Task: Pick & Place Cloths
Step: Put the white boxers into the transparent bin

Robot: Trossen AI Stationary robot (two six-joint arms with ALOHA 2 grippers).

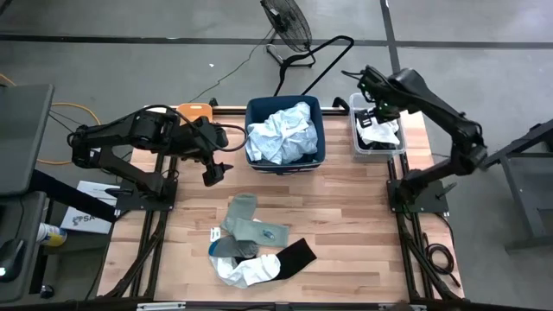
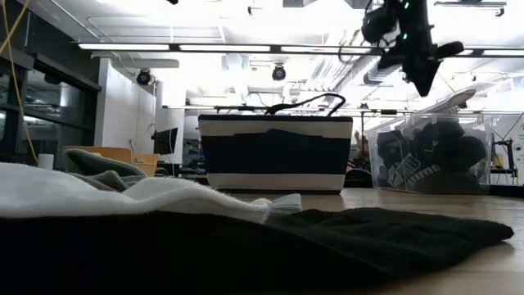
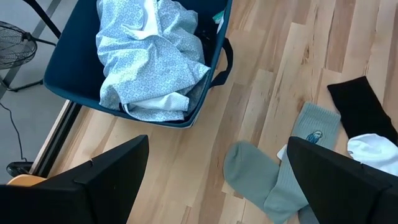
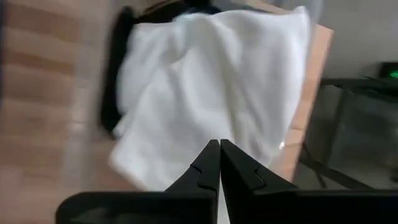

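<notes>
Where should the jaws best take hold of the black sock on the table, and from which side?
Probably from above, at the black sock's free outer end: it lies flat on the table, while its other end touches the white cloth.

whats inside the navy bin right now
The navy bin holds a crumpled pale blue patterned cloth with some white fabric showing at its edge. Whatever lies under that pile, and the bin's floor, is covered.
</notes>
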